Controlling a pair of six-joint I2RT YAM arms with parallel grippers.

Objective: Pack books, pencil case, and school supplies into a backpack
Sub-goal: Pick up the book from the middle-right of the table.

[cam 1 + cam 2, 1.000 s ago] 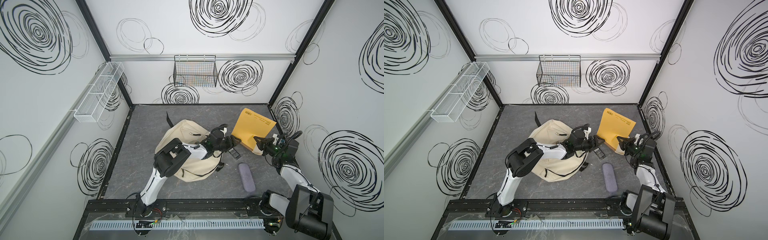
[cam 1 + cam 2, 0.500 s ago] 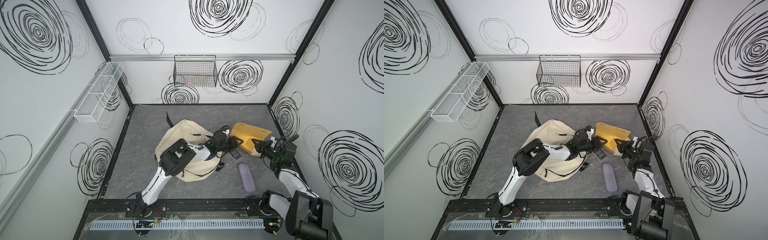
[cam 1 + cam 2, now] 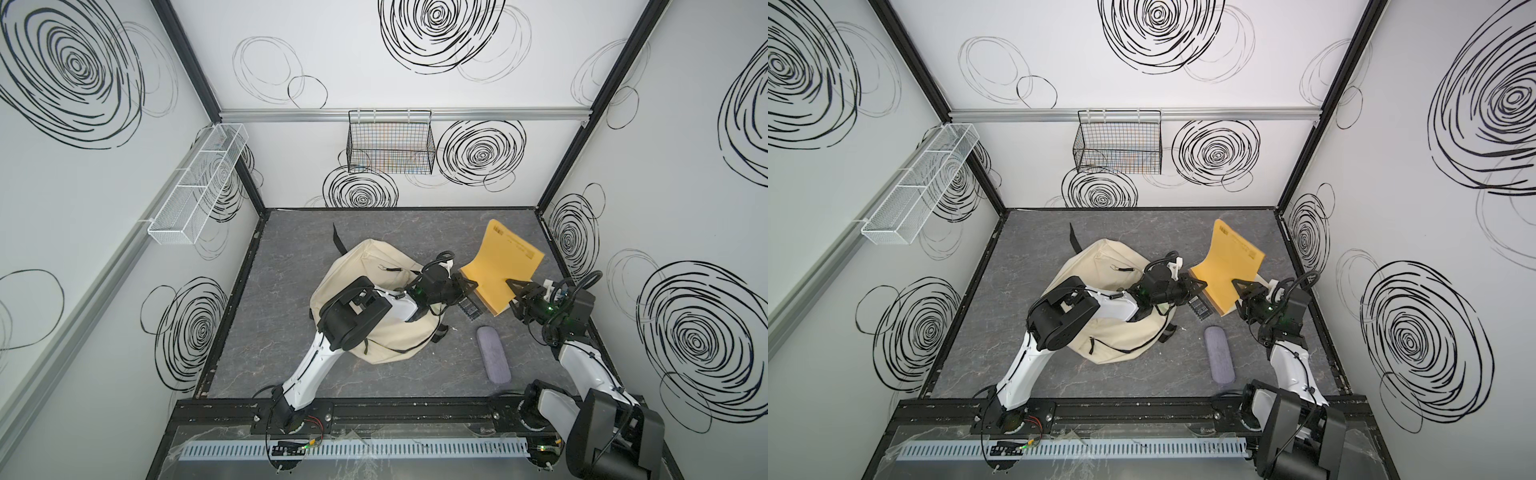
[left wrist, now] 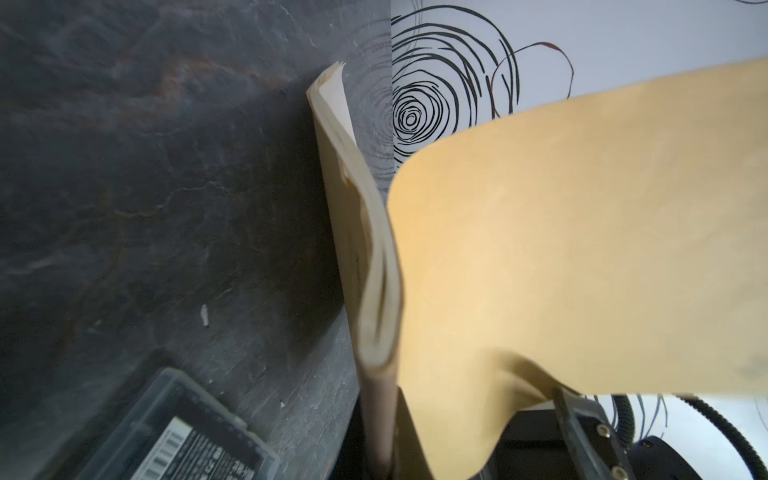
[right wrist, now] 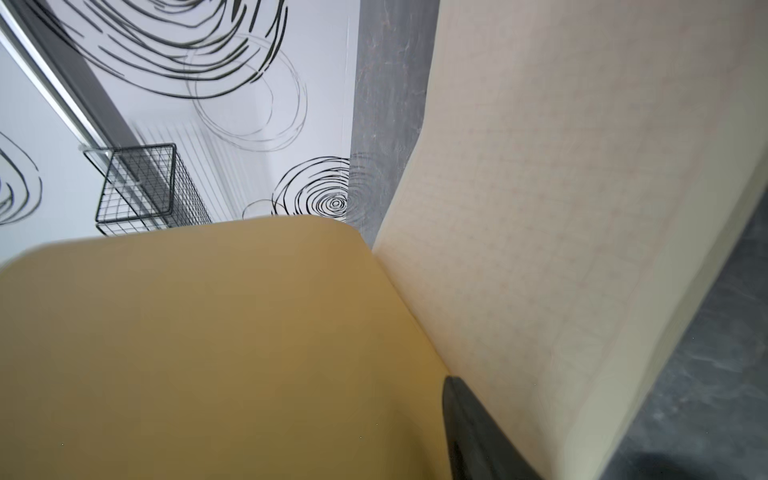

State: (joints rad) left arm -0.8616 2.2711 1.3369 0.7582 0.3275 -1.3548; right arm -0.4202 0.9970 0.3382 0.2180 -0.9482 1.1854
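Note:
The thin mustard-yellow book [image 3: 503,266] [image 3: 1229,262] hangs above the floor between both arms, its cover curling upward. My left gripper [image 3: 467,284] [image 3: 1198,286] is shut on the edge of its page block [image 4: 365,249]. My right gripper [image 3: 515,297] [image 3: 1239,295] stands open at the opposite edge, with one finger [image 5: 478,428] between the cover [image 5: 208,353] and a squared page [image 5: 561,208]. The cream backpack [image 3: 374,266] [image 3: 1096,257] lies under the left arm. The dark school supplies packet [image 3: 469,309] [image 4: 187,440] lies beneath the book. The lavender pencil case [image 3: 492,353] [image 3: 1219,352] lies nearer the front.
A black wire basket [image 3: 390,143] hangs on the back wall and a white mesh shelf [image 3: 199,187] on the left wall. The right wall stands close behind the right arm. A black rail [image 3: 374,415] edges the front.
My left gripper has closed on the book's edge and my right gripper has opened. The book dipped low half a second ago, and its cover now stands up again.

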